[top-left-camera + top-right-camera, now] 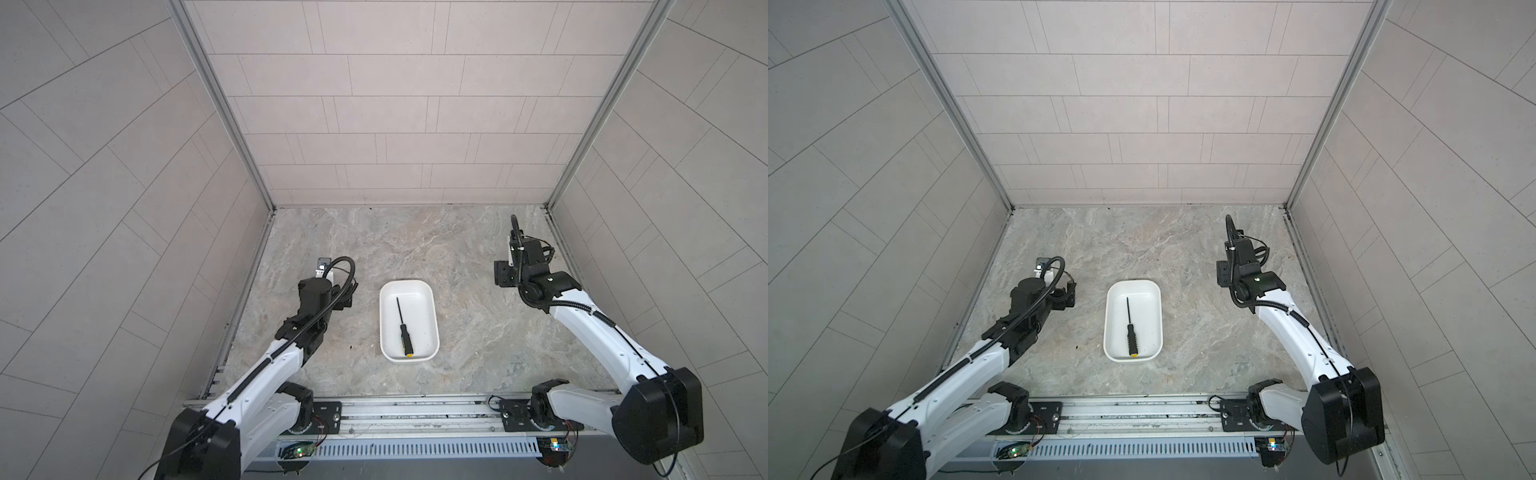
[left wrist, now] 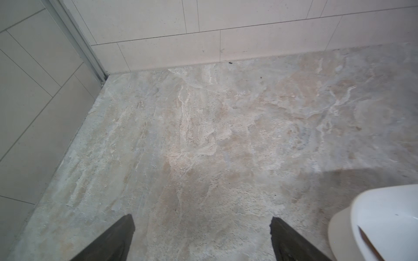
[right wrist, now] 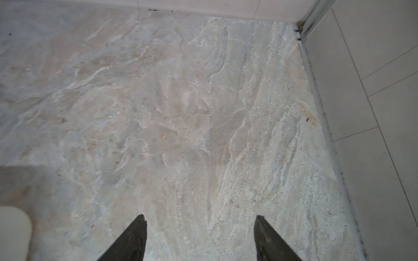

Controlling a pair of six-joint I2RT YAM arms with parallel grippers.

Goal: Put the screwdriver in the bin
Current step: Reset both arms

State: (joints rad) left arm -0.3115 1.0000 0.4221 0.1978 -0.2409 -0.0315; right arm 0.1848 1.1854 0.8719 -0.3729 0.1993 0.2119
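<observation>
Evidently the screwdriver lay flat inside the bin, wholly within its walls, in both top views. Its long axis ran along the bin's long side, with the thin shaft pointing toward the back wall and the yellow end cap toward the robot's base, close to the near rim. The bin stood on the surface between the two arms. The left tool had its jaws apart over bare surface, holding nothing, near the bin's left side. The right tool was likewise parted and empty, farther off on the bin's right. Neither touched bin or screwdriver. Judgement: placement appeared complete. The left arm was the nearer should any correction be wanted, and it would have to reach to its right, jaws set across the handle.
</observation>
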